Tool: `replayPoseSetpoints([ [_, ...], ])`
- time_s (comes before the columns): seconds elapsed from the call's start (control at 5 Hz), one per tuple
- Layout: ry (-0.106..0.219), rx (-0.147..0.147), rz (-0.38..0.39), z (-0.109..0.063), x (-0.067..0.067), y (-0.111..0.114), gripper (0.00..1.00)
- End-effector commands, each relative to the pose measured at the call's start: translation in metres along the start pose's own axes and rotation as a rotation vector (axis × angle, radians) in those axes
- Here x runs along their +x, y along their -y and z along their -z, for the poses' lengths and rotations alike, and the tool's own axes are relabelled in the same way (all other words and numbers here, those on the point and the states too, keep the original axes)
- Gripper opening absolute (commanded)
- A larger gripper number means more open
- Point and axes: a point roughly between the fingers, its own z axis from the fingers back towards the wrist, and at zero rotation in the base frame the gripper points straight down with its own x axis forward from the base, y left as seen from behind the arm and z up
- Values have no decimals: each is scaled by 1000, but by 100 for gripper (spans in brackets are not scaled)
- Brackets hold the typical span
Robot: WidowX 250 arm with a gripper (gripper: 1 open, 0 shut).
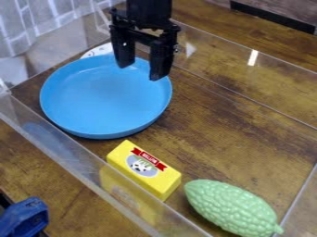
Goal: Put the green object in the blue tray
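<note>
Camera view: pincer (pixel 143 69) is wide open, nothing btwn the tips, hanging over the far side of the blue tray (pixel 87 118). Tray is below it and runs out twd the near left of the pic. Green obj (pixel 232 207), pale, bumpy, lies on the wood table (pixel 235 111) well apart from the pincer, down at the near right; yellow box (pixel 144 168) w/ red label sits btwn the two, just beside the veg.

Next move, prob: carry the open pincer across twd the near right & down over the veg. Risks: low path straight there could clip the box, since it's close to the route, and shove it into the veg. Veg looks rounded, so an off-centre or lengthwise grip could make it roll or squirt out; best across its narrow middle. It also lies near the clear wall (pixel 118 180), so a finger may knock that if the approach is skewed. Grip too near the pointed end = likely tilt or drop b4 the tray.
</note>
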Motion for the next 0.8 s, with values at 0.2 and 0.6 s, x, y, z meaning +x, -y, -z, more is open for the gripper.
replayPoseSetpoints([
  [0.2, 80, 1, -2, -23, 9, -12, 100],
  [0.6, 107, -7, 3, -33, 12, -16, 100],
])
